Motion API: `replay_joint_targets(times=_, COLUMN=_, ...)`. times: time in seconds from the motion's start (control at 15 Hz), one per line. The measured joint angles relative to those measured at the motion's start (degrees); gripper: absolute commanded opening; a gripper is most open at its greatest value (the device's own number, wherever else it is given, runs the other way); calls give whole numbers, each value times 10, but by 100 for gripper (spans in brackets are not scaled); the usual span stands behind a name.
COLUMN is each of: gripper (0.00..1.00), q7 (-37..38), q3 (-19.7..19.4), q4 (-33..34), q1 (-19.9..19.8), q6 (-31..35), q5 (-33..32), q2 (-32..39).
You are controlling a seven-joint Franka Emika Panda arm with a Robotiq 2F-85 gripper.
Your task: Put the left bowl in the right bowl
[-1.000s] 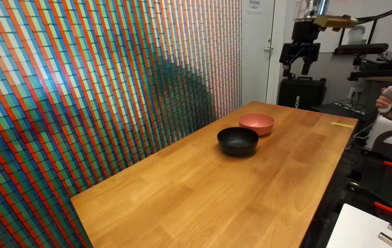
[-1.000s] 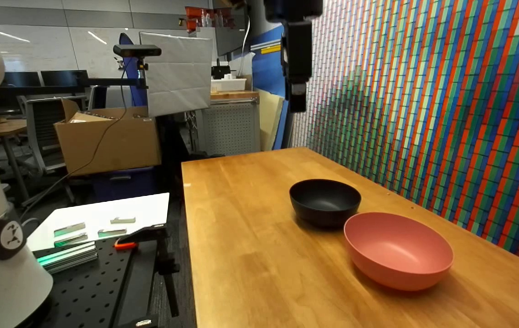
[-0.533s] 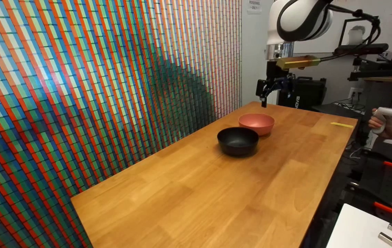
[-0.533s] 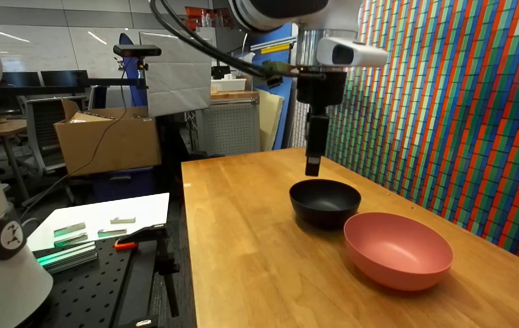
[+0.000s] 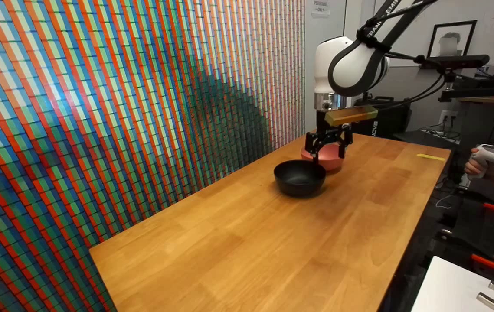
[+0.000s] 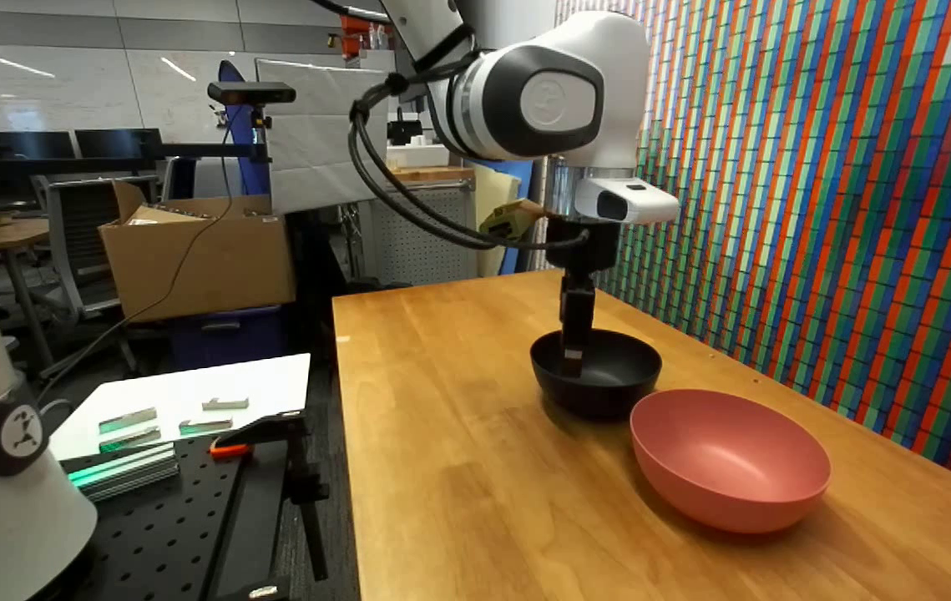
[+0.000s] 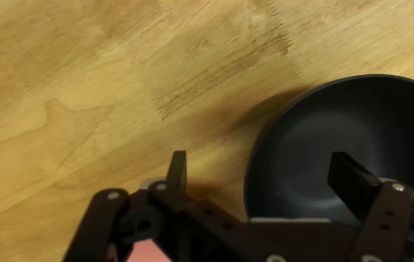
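The black left bowl (image 5: 296,184) sits upright on the table, also seen in an exterior view (image 6: 604,388) and the wrist view (image 7: 308,160). The reddish-pink right bowl (image 6: 730,459) sits upright close beside it; it is partly behind the gripper in an exterior view (image 5: 328,158), and only a patch shows in the wrist view (image 7: 147,251). My gripper (image 7: 259,158) is open and empty. In the wrist view one finger is over the black bowl's inside, the other outside its rim above the wood. The gripper also shows in both exterior views (image 5: 328,156) (image 6: 573,363).
The wooden table (image 5: 229,251) runs along a coloured tiled wall (image 5: 142,108). Yellow tape (image 5: 430,157) marks the table's edge. A person's hand (image 5: 483,169) holds a white controller beside the table. A white board (image 6: 208,388) lies beside the robot base.
The arm has come down and across from high above the table to the black bowl. The fingers have dropped to a little above rim height. Both bowls have stayed in place.
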Motion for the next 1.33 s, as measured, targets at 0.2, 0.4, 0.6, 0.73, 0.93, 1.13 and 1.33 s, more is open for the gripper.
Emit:
replay_joint_targets(times=0.2, gripper=100, q7=20, q3=-16, q4=8, q1=24, q6=29, q5=-18, q2=29)
replay_joint_targets(times=0.4, gripper=100, q7=29, q3=-33, q4=11, q1=41, q6=42, q5=-25, q2=51)
replay_joint_targets(times=0.6, gripper=66, q7=33, q3=-51, q4=12, q1=48, q6=42, q5=-30, q2=66)
replay_joint_targets(times=0.73, gripper=49, q7=34, q3=-61, q4=12, q1=50, q6=43, q5=-35, q2=72)
replay_joint_targets(times=0.93, gripper=27, q7=34, q3=-68, q4=16, q1=51, q6=47, q5=-37, q2=81)
replay_joint_targets(times=1.13, gripper=5, q7=34, q3=-68, q4=21, q1=54, q6=55, q5=-37, q2=91)
replay_joint_targets(times=1.33, gripper=6, q7=34, q3=-68, q4=24, q1=57, q6=65, q5=-37, q2=93)
